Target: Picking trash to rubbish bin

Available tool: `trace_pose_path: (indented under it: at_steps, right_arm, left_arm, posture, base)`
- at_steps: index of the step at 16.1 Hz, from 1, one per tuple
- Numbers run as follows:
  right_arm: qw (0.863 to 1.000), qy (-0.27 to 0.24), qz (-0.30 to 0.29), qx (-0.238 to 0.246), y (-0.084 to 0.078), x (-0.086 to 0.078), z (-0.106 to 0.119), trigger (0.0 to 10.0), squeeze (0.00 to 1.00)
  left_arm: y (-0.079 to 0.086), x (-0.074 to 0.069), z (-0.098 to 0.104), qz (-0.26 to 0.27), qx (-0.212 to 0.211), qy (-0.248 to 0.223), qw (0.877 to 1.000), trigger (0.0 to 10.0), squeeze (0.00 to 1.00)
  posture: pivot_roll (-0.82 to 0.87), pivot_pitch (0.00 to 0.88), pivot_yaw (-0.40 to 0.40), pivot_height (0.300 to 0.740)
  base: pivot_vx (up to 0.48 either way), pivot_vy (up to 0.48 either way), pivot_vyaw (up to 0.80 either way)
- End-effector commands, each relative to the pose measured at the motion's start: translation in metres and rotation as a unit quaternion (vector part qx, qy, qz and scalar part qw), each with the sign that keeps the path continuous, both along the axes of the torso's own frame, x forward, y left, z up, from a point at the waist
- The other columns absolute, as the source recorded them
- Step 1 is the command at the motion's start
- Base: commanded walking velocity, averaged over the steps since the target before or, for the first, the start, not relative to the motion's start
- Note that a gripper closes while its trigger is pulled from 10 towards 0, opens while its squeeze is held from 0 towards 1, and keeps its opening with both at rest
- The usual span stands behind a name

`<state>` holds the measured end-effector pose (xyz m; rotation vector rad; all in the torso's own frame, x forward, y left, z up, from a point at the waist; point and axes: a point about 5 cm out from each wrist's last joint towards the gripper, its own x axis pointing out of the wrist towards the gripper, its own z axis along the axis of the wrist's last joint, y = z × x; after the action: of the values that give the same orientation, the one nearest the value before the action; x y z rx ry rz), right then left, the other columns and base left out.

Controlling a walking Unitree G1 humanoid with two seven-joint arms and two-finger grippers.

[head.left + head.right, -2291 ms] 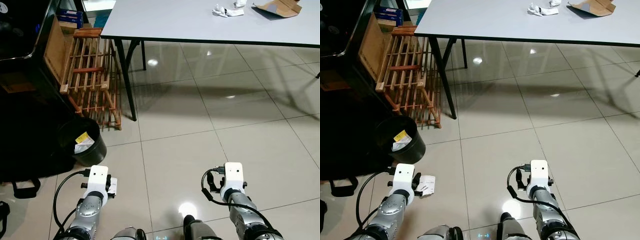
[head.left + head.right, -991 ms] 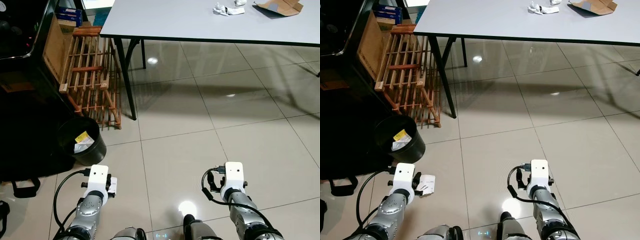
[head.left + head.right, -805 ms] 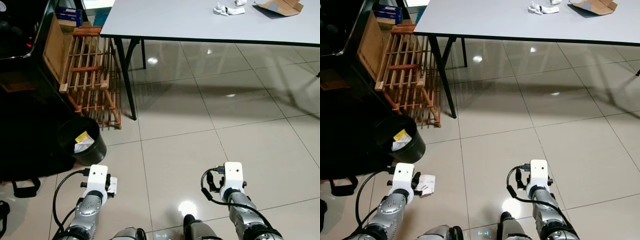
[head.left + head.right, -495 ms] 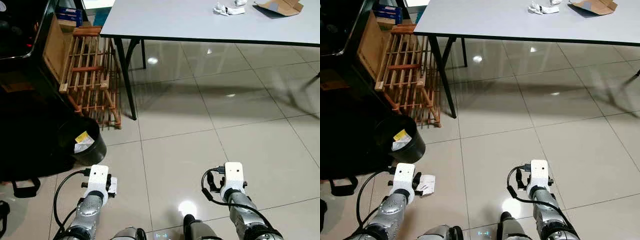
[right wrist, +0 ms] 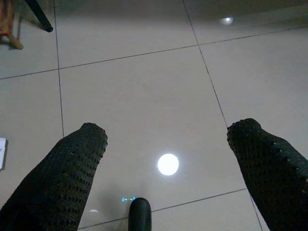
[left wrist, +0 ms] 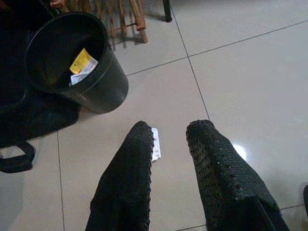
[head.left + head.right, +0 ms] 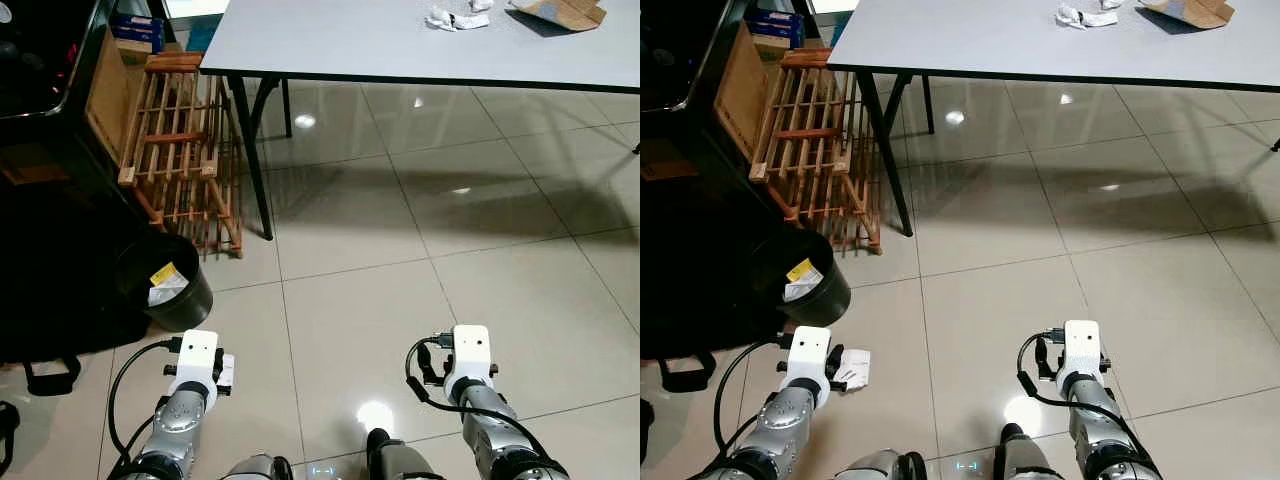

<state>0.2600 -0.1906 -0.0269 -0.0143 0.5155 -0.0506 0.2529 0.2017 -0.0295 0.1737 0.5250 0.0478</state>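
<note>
A small white paper scrap (image 6: 155, 143) lies flat on the tiled floor (image 7: 350, 250), just beyond the left gripper (image 6: 168, 132) and partly hidden behind one of its black fingers (image 6: 137, 144); those fingers stand a little apart with nothing between them, above the floor. From the head, the scrap shows just beside the left wrist. Near it, toward the robot's left and farther ahead, stands the black rubbish bin (image 7: 165, 285), upright, with a yellow piece and white paper inside. The right gripper (image 5: 168, 127) hangs over bare tiles well apart from the scrap, its fingers (image 5: 82, 144) spread wide and empty. Behind the bin a wooden slatted rack (image 7: 180, 150) leans beside a worktop leg. On the grey worktop (image 7: 380, 40), far ahead, lie crumpled white paper (image 7: 455, 20) and a torn piece of brown cardboard (image 7: 560, 12).
</note>
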Motion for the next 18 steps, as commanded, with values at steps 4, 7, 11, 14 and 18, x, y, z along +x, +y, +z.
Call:
trace_pose_path:
  at_steps: [4, 7, 11, 14, 18]
  right_arm:
    - [1.000, 0.012, -0.009, 0.005, -0.0009, -0.0058, -0.0050, 10.0, 0.00]
    - [1.000, 0.009, -0.010, 0.007, -0.0002, -0.0040, -0.0038, 10.0, 0.00]
    - [1.000, 0.009, -0.011, 0.008, 0.0000, -0.0038, -0.0036, 10.0, 0.00]
    - [1.000, 0.009, -0.011, 0.008, 0.0001, -0.0044, -0.0041, 10.0, 0.00]
    - [1.000, 0.010, -0.010, 0.008, -0.0001, -0.0059, -0.0050, 10.0, 0.00]
  left_arm:
    - [0.0041, -0.0053, -0.0046, 0.004, 0.003, 0.019, 1.000, 10.0, 0.00]
    - [0.0048, -0.0041, -0.0036, 0.006, 0.002, 0.017, 1.000, 10.0, 0.00]
    - [0.0054, -0.0038, -0.0033, 0.005, 0.003, 0.016, 1.000, 10.0, 0.00]
    - [0.0064, -0.0041, -0.0032, 0.005, 0.004, 0.016, 1.000, 10.0, 0.00]
    - [0.0055, -0.0053, -0.0042, 0.002, 0.005, 0.018, 1.000, 10.0, 0.00]
  posture:
    - [-0.02, 0.204, 0.062, 0.740]
    - [-0.02, 0.209, 0.062, 0.740]
    - [-0.02, 0.207, 0.064, 0.740]
    - [-0.02, 0.208, 0.067, 0.740]
    - [-0.02, 0.198, 0.067, 0.740]
  base:
    - [0.000, 0.000, 0.00]
    - [0.000, 0.000, 0.00]
    - [0.000, 0.000, 0.00]
    - [0.000, 0.000, 0.00]
    - [0.000, 0.000, 0.00]
